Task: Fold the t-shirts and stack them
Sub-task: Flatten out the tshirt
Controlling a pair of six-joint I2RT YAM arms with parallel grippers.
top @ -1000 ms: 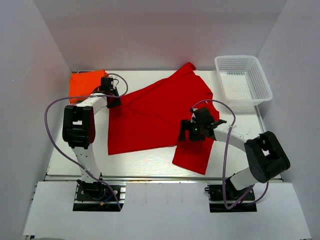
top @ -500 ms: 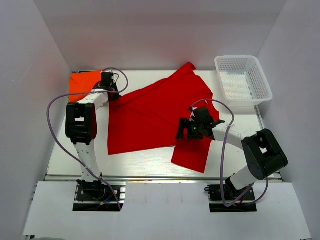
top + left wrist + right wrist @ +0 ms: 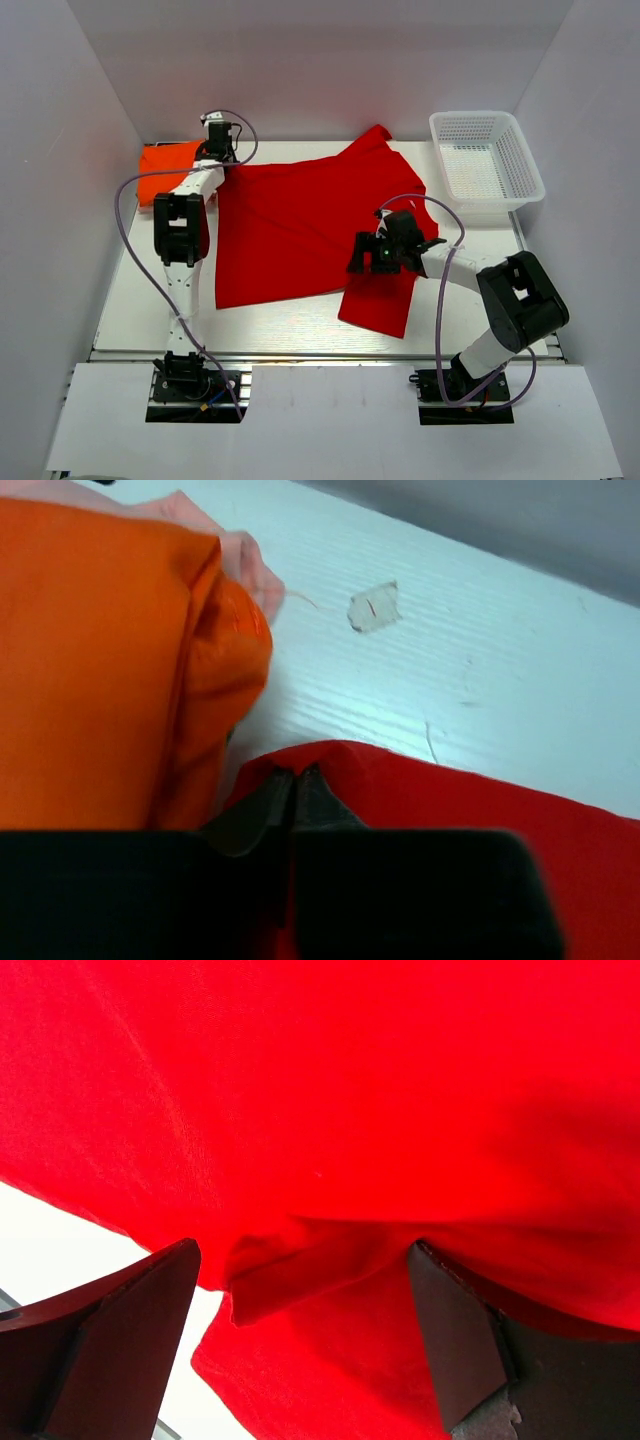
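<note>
Moved: the left gripper [image 3: 292, 788] has reached further toward 12 o'clock in the top view. It has drawn the corner of the red t-shirt [image 3: 300, 220] out toward 11 o'clock, so the shirt's far edge now runs straighter. The right gripper [image 3: 305, 1252] has slid a little toward 9 o'clock, and the near flap of the shirt has shifted with it.
Red t-shirt: spread across the middle of the table [image 3: 280, 320]. One sleeve points toward 1 o'clock and a flap hangs toward 5 o'clock, close to the near edge.
Left gripper: clenched, its two tips pressed together on the shirt's far-left corner, where the hem rises to meet them.
Right gripper: released, its fingers [image 3: 120, 1340] spread wide. It sits low over the shirt at about 4 o'clock from the cloth's middle, and a raised fold of red cloth lies between the fingers, touched by the right one.
Orange t-shirt [image 3: 165, 170]: folded at the table's 10 o'clock corner. Its edge lies just beside the pinched red corner; whether the two touch cannot be told.
Basket [image 3: 478, 115]: white mesh at the 2 o'clock corner, near the shirt's sleeve but apart from it.
Scrap [image 3: 373, 607]: a small pale piece lying flat on the table beyond the left gripper.
</note>
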